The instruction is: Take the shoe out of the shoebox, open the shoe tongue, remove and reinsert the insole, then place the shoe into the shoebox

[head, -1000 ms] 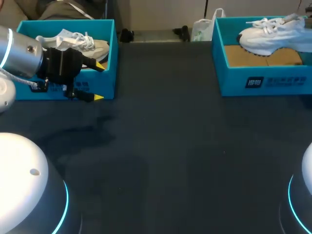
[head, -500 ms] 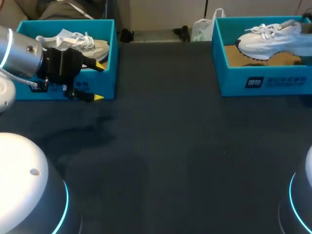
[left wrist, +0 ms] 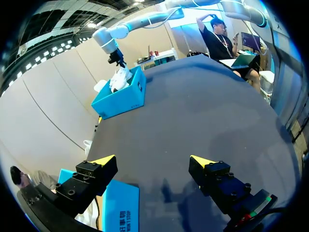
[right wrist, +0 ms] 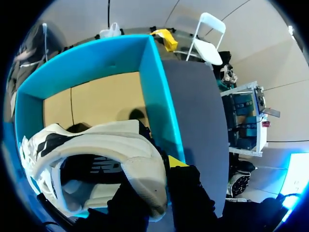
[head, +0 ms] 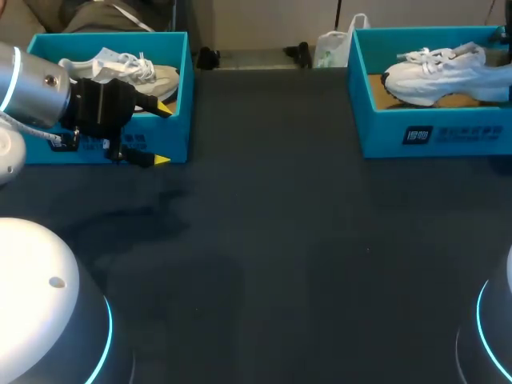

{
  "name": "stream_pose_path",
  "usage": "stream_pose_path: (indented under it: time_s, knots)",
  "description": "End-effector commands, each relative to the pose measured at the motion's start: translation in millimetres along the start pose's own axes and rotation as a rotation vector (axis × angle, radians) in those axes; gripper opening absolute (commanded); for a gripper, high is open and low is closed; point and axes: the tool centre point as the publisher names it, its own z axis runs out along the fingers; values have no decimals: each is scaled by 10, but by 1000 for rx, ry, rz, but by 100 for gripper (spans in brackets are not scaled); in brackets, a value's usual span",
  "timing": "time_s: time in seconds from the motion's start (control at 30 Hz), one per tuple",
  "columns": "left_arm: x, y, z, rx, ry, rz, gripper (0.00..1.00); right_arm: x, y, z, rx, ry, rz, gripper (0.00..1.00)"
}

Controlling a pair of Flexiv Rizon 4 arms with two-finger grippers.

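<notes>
Silver left arm (head: 32,84) carries black, yellow-tipped gripper (head: 163,134).

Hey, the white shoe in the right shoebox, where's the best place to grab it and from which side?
The heel collar, from above. The shoe is upright in the shoebox with its opening facing up, so one finger fits inside and one behind the heel. The right claw is shut on it just so.

A dark table (head: 264,264) carries a second teal box (head: 185,96) holding another pale shoe (head: 158,77).
</notes>
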Motion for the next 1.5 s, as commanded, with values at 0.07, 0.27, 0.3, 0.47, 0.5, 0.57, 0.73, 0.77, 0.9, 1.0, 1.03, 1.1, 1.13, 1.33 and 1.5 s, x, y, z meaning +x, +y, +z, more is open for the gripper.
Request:
stream_pose_path:
  time_s: [0.07,0.27,0.3,0.47,0.5,0.57,0.73,0.77,0.9,1.0,1.03,1.1,1.13,1.33,1.5]
  knots:
    - [-3,-1,2,-2,1,0,100,14,-113,46,-7,-4,1,0]
    - [-3,-1,2,-2,1,0,100,48,-211,126,6,-18,1,0]
    - [-3,-1,2,-2,1,0,100,54,-218,135,7,-21,1,0]
    - [-3,-1,2,-2,1,0,100,79,-262,226,7,-24,19,0]
    - [-3,-1,2,-2,1,0,100,86,-274,251,7,-25,19,0]
    - [-3,-1,2,-2,1,0,100,98,-302,299,8,-29,14,0]
    - [-3,-1,2,-2,1,0,100,105,-368,393,12,-28,2,0]
    - [-3,-1,2,-2,1,0,100,104,-376,410,17,-33,-4,0]
    - [-3,-1,2,-2,1,0,100,120,-399,472,24,-41,-10,0]
    - [-3,-1,2,-2,1,0,100,139,-424,537,33,-41,-9,0]
    - [-3,-1,2,-2,1,0,100,148,-435,567,39,-40,-7,0]
    - [-3,-1,2,-2,1,0,100,163,-446,603,44,-37,-2,0]
    - [-3,-1,2,-2,1,0,100,177,-455,636,45,-38,-2,0]
    - [-3,-1,2,-2,1,0,100,203,-473,771,56,-33,17,0]
    - [-3,-1,2,-2,1,0,100,219,-476,842,64,-22,25,0]
